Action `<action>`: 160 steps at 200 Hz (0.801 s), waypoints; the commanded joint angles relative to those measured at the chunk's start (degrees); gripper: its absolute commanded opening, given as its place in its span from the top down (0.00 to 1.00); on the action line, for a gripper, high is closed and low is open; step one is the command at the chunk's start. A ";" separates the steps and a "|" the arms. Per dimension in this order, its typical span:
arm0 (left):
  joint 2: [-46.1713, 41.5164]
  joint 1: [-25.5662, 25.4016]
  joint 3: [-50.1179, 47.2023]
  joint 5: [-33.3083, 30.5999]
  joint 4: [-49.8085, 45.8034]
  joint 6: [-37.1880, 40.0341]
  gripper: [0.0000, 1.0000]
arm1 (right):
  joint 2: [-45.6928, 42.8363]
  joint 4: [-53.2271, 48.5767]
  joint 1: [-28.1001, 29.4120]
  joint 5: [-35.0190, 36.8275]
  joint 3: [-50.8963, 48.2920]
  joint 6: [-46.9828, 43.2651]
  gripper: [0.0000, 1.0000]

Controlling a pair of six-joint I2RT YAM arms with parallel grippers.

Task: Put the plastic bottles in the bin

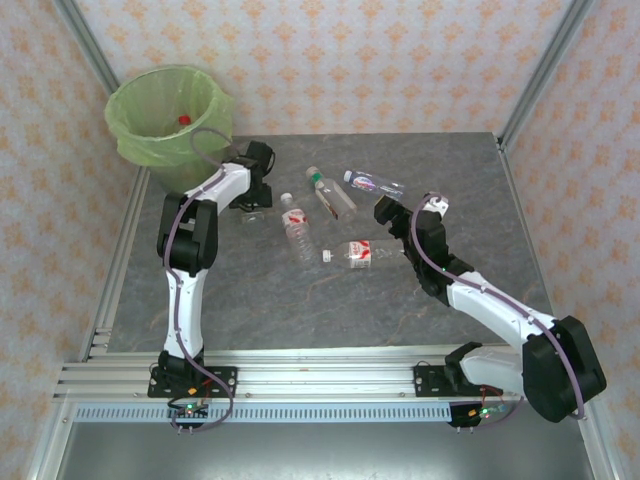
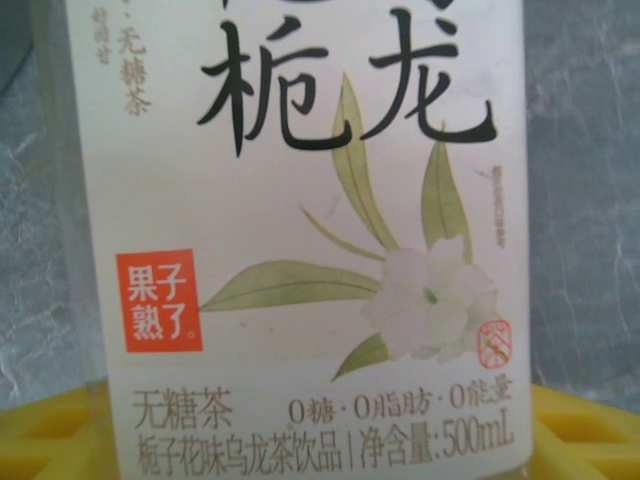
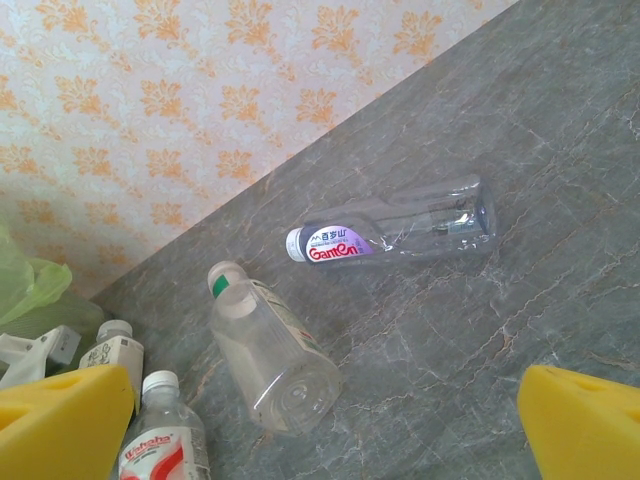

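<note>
The bin (image 1: 170,115), lined with a light-green bag, stands at the back left with a red cap showing inside. My left gripper (image 1: 252,200) is low on the table beside it, open, its yellow fingers (image 2: 50,440) on either side of a lying bottle with a white tea label (image 2: 300,250). Several clear bottles lie mid-table: a purple-labelled one (image 1: 372,183) (image 3: 395,232), a green-banded one (image 1: 332,193) (image 3: 270,350), and red-white labelled ones (image 1: 298,226) (image 3: 165,440) (image 1: 355,253). My right gripper (image 1: 385,212) (image 3: 328,430) hovers open above them, holding nothing.
Aluminium frame posts and patterned walls enclose the grey stone-look table (image 1: 300,300). The bin's green bag (image 3: 30,285) peeks in at the left of the right wrist view. Open table surface lies in front of the bottles and to the right.
</note>
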 commanded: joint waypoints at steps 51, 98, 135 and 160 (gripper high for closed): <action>-10.99 -3.11 -6.83 -1.60 3.52 3.04 0.39 | -1.12 0.59 -0.38 -0.10 -0.76 -0.54 0.01; -15.77 -3.73 -8.42 0.18 4.59 3.42 0.53 | -0.18 1.64 -0.45 -9.03 1.11 -4.04 0.01; -21.11 -4.22 -9.80 3.01 6.00 3.92 0.69 | 2.94 0.56 0.06 -15.59 4.35 -6.22 0.01; -23.97 -4.33 -10.04 4.33 6.00 4.12 0.79 | 4.67 0.59 1.11 -16.69 6.04 -7.11 0.01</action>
